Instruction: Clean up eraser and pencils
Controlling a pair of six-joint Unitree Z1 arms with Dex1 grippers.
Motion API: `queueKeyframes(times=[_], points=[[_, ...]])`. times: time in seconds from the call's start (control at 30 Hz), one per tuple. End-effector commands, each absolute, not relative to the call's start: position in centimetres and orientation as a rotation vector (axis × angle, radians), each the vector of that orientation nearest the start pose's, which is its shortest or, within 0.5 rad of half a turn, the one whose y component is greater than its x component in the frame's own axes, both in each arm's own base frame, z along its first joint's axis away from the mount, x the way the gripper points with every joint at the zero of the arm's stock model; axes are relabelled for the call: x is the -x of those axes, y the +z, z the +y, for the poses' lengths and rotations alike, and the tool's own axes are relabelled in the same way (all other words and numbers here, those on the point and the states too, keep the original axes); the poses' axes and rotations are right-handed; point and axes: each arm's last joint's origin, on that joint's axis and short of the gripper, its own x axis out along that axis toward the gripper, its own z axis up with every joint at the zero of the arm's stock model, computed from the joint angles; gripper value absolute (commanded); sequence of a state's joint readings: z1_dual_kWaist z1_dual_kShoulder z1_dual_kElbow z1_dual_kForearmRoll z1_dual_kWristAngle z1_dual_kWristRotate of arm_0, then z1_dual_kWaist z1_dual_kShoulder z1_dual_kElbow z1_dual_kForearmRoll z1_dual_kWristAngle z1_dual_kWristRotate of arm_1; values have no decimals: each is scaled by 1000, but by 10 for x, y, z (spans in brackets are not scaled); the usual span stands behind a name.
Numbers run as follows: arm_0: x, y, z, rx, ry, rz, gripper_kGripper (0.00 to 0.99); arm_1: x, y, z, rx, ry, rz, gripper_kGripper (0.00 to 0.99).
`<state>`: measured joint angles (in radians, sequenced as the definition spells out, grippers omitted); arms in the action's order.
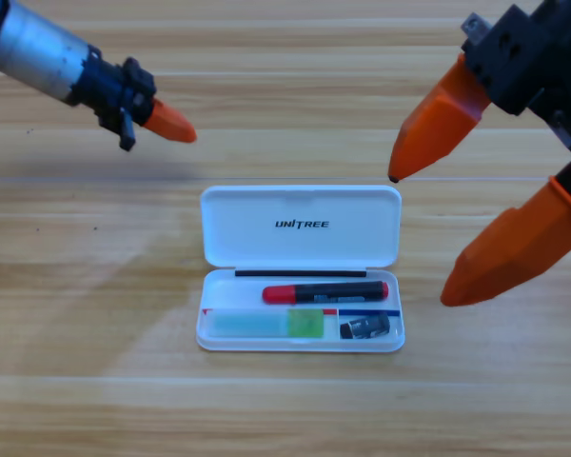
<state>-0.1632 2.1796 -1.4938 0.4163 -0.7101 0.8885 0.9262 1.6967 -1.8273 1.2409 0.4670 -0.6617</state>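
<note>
- Three task items are seen inside the white case (300,276), which lies open at the middle of the wooden table (76,314), its lid folded back toward twelve o'clock and printed with UNITREE.
- Nearest the bottom edge of the view, the front row of the tray is filled: the pale whitish-green pencil (266,324) with its bright green cap is laid lengthwise in the left compartment, cap end toward three o'clock.
- At three o'clock of that pencil, in the small right compartment, the eraser (364,328) is set, a short black block with a pale grey band, slightly tilted.
- Just behind both, toward twelve o'clock, the black pencil (325,291) is laid across the tray's rear channel, with red showing at both ends; it is apart from the eraser and the green-capped pencil, separated by the tray's divider.
- The right gripper (421,238) is held at three o'clock of the case, large in the view; its two orange jaws are spread wide, one tip beside the lid's upper right corner, the other lower, level with the tray's right side. Nothing is held between them, and all three items lie at about eight o'clock of the gap, clear of both jaws.
- Farthest, the left gripper (171,124) is held at eleven o'clock of the case, well apart from it, pointing toward three o'clock; its orange jaws are pressed together into one tip, with nothing held.
</note>
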Motion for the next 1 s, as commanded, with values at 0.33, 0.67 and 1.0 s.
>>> queueKeyframes(times=[0.33,0.67,1.0], points=[[-414,171,-168,-470,-1389,775,0,-167,439,255,694,1562,648,959],[-388,190,-191,-509,-1464,780,0,-170,431,261,662,1549,630,959],[-356,220,-188,-557,-1484,735,0,-164,432,262,659,1574,627,959]])
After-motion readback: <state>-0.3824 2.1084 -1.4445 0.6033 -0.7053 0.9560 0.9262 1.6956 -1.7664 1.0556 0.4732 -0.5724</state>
